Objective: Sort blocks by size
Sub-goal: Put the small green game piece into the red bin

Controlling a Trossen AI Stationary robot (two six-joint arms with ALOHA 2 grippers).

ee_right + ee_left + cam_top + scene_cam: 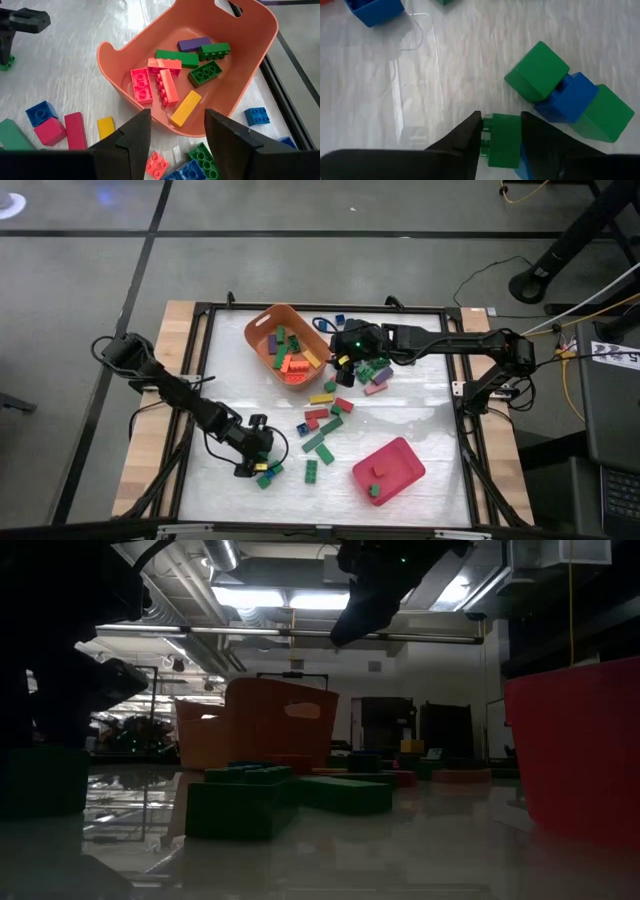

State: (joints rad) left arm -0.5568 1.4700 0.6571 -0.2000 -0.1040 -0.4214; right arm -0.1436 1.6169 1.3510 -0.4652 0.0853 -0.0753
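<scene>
The left gripper (501, 137) clamps a small green block (502, 142) between its fingers. The right gripper (177, 131) hangs open beside the orange tub (252, 35).

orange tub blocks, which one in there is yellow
The long yellow block, lying at the tub's near wall, closest to the right gripper. The other blocks in there are pink, green and purple.

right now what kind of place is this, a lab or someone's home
Most likely a robotics lab or workshop: exposed ceiling ducts and strip lights overhead, loose cables on a bare floor, and a framed work table with both arms over it.
</scene>
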